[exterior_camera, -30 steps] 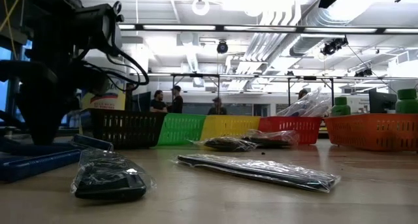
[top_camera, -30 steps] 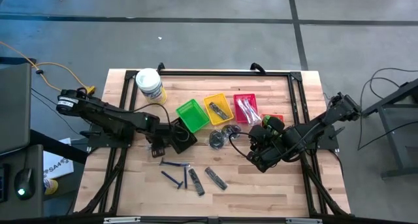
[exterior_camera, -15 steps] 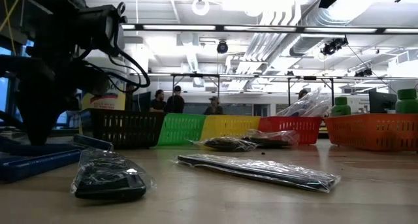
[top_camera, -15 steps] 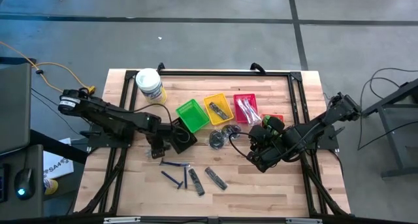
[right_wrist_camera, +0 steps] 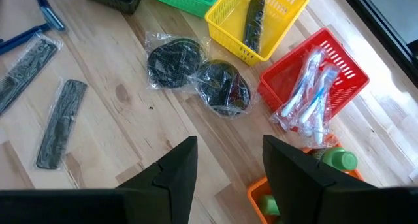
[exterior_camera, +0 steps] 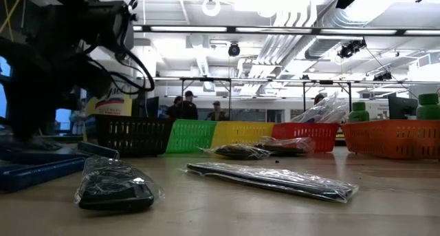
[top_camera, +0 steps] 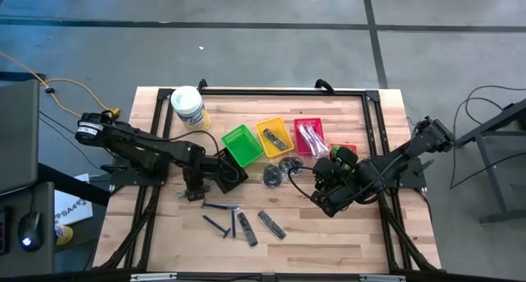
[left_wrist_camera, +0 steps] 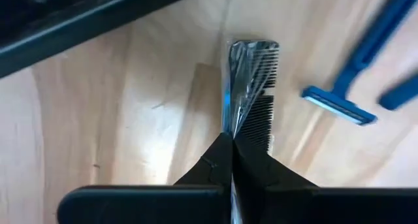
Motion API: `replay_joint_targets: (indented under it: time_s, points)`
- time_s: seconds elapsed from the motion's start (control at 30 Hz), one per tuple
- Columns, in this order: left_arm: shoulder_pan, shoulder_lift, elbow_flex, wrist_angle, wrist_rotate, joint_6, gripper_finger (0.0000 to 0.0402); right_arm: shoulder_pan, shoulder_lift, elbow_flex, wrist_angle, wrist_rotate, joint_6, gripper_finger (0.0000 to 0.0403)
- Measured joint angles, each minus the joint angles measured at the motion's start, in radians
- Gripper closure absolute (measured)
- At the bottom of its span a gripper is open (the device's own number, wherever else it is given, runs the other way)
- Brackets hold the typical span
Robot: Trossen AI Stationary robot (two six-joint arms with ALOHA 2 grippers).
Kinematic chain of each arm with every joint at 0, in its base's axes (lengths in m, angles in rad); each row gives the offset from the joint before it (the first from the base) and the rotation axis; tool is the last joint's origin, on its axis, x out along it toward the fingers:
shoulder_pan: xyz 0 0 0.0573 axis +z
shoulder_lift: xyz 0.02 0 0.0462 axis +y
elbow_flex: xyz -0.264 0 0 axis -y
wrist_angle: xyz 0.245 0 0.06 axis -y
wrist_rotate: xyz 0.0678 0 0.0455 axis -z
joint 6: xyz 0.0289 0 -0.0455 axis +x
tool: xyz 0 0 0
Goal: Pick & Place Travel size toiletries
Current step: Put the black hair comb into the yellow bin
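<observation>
Combs, razors and bagged pieces lie spread over the wooden desk [top_camera: 271, 249]. Left gripper [top_camera: 194, 191] is down at left of centre in the high view, jaws pressed together on the clear wrapping of a dark comb [left_wrist_camera: 251, 87]; in the left wrist view the comb stands out past the fingertips [left_wrist_camera: 215, 160], above the wood, with a blue razor [left_wrist_camera: 356, 67] lying to the right of it. Right gripper [right_wrist_camera: 225, 162] hangs over the right half of the desk, jaws spread, nothing between them.

Under it, the right wrist view shows two clear-bagged dark round pieces [right_wrist_camera: 196, 74] touching each other at centre frame, and two wrapped grey strips [right_wrist_camera: 62, 123] at the left edge. Yellow basket [right_wrist_camera: 264, 21] at top holds one dark strip; red basket [right_wrist_camera: 326, 74] to its right holds slim white packets [right_wrist_camera: 307, 93]; orange basket [right_wrist_camera: 261, 201] at lower right holds green bottles [right_wrist_camera: 336, 160]. Green basket [top_camera: 242, 144] sits left of the yellow one, a dark basket [top_camera: 230, 173] just below it near the left gripper.

High view, lower centre: three blue razors [top_camera: 220, 216] and two more dark strips [top_camera: 259, 224] lie loose. A white tub [top_camera: 187, 108] stands at the upper left corner. In the low view, people [exterior_camera: 185, 106] stand in the room far behind.
</observation>
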Motion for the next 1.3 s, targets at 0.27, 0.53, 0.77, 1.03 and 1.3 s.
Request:
replay_joint_targets:
  time_s: [0.27, 0.53, 0.77, 1.03, 1.3]
  points:
    - [0.000, -0.002, 0.064, -0.080, 0.029, 0.045, 0.0401, 0.000, 0.000, 0.000, -0.001, 0.000, -0.003, 0.0239]
    - [0.000, -0.003, 0.137, -0.200, 0.081, 0.100, 0.0401, 0.000, 0.000, 0.000, -0.009, 0.000, -0.004, 0.0239]
    - [0.000, -0.004, 0.215, -0.250, 0.095, 0.133, 0.0401, 0.000, 0.000, 0.000, -0.016, 0.000, -0.005, 0.0239]
    - [0.001, -0.004, 0.294, -0.262, 0.120, 0.132, 0.0401, 0.000, 0.000, 0.000, -0.018, 0.000, -0.023, 0.0239]
    - [0.001, -0.004, 0.405, -0.268, 0.119, 0.129, 0.0401, 0.000, 0.000, 0.000, -0.018, 0.000, -0.030, 0.0239]
